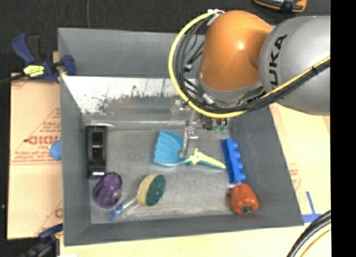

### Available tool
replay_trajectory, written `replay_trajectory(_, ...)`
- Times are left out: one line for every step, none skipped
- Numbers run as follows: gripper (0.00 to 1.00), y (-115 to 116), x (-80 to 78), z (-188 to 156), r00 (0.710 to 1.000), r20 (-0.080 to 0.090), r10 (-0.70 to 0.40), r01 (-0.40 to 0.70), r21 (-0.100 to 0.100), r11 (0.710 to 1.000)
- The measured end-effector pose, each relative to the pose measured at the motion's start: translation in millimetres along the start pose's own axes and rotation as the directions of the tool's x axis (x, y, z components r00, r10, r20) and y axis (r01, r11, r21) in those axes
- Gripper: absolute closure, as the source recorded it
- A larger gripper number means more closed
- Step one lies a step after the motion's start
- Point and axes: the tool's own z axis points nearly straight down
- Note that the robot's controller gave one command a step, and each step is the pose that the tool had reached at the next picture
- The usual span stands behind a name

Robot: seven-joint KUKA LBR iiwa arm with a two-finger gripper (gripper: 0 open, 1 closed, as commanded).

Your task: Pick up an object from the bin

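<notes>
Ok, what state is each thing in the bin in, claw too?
Claw: down in the bin, at the scoop's right edge.
Scoop: light blue, lying mid-bin.
Yellow piece: flat, right of the scoop.
Block: blue, flat near the right wall.
Pepper: loose, past the block's end.
Brush: flat on the floor.
Cup: purple, tilt unclear.
Dispenser: black, by the left wall.

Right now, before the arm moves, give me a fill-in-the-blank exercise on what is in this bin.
1. The hand hangs over a fan-shaped thing coloured light ____.
2. The purple cup lies just below the ____ tape dispenser.
3. The red-orange pepper lies in the lower ____ corner of the bin, as the camera sees it.

Missing words: blue; black; right.
</notes>
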Motion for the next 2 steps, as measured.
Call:
replay_trajectory(0.0, 0, -1.3, -5, 1.0, 0.008, 0.002, -0.002, -0.001, 1.0)
replay_trajectory(0.0, -60, -3.8, 149, 0.987, 0.014, 0.162, -0.162, -0.004, 0.987)
